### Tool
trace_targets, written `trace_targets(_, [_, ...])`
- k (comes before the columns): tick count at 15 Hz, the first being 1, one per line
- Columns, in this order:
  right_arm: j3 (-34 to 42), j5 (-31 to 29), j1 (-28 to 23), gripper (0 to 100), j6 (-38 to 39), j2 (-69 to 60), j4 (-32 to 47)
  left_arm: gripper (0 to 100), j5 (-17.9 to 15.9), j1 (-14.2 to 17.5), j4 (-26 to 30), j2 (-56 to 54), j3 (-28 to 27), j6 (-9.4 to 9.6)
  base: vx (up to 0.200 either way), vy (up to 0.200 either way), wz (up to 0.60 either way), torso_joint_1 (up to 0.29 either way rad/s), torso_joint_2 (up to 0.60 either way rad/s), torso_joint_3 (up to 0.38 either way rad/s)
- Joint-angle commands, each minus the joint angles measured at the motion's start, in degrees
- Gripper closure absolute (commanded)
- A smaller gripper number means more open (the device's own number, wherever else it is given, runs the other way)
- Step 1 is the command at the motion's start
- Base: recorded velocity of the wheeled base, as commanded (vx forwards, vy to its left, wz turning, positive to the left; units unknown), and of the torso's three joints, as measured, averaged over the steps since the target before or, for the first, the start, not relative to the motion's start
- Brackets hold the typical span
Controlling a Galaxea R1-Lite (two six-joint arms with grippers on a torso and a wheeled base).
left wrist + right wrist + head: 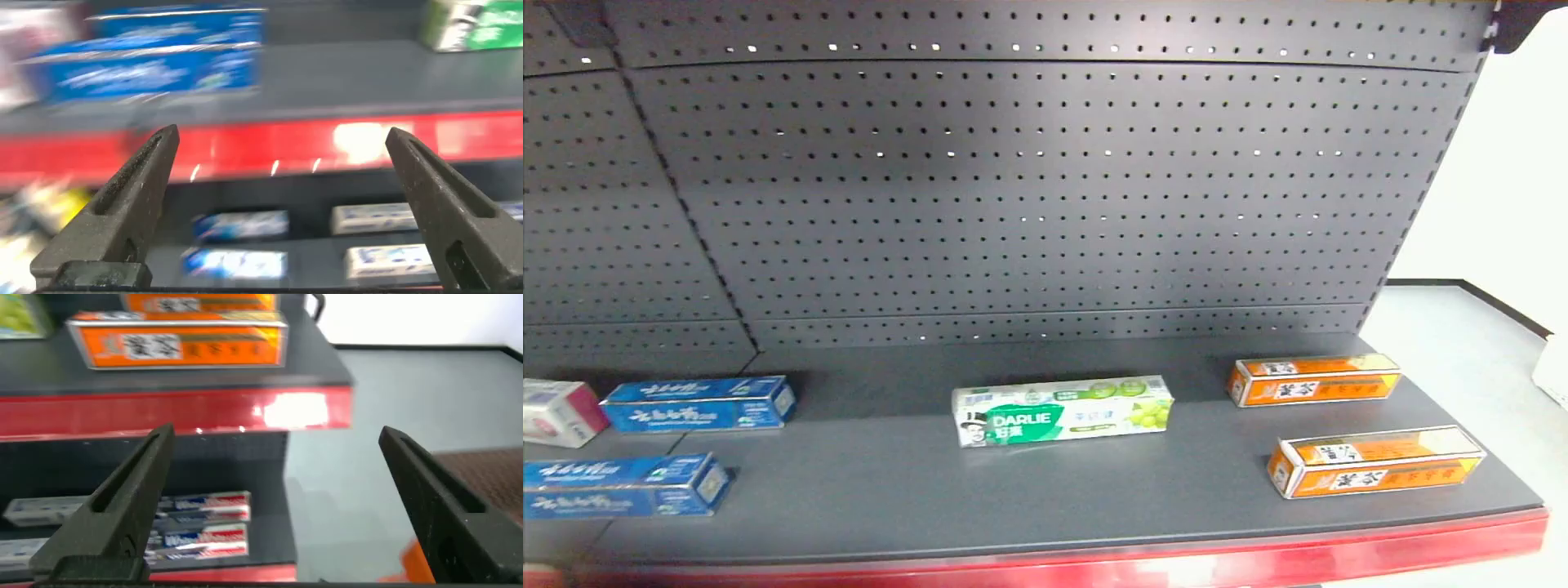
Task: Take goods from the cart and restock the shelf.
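Left gripper and right gripper are each shown with fingers spread wide and nothing held between them, both faced toward the red front edge of the shelf. From the head camera, a dark pegboard back panel is seen rising behind the grey shelf board, from 9 o'clock through 12 to 3. A green-and-white box is laid lengthwise at the centre of the board. A rear orange box is placed at 3 o'clock near the panel, and a front orange box at 4 o'clock near the red edge, the two kept apart. A rear blue box is set at 9 o'clock and a front blue box at 8 o'clock, partly cut off by the frame. A pink-and-white box is seen just beside the rear blue box, at the far 9 o'clock margin. White-and-blue boxes are shown lying on a lower tier beneath the red edge.
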Motion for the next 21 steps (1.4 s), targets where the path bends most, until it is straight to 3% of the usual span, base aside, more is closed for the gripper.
trace_targets(1, [0.01, 0.00, 0.06, 0, -0.06, 0.07, 0.00, 0, 0.02, 0.04, 0.00, 0.00, 0.00, -0.02, 0.000, 0.000, -0.60, 0.012, 0.01, -0.002])
trace_targets(17, [0.01, 0.00, 0.06, 0, -0.15, 0.07, 0.00, 0, 0.02, 0.13, 0.00, 0.00, 0.00, -0.02, 0.000, 0.000, -0.60, 0.003, 0.00, 0.002])
trace_targets(21, [0.01, 0.00, 0.06, 0, -0.06, 0.07, 0.00, 0, -0.07, 0.04, -0.18, 0.00, 0.00, -0.02, 0.000, 0.000, 0.00, 0.000, 0.00, 0.000])
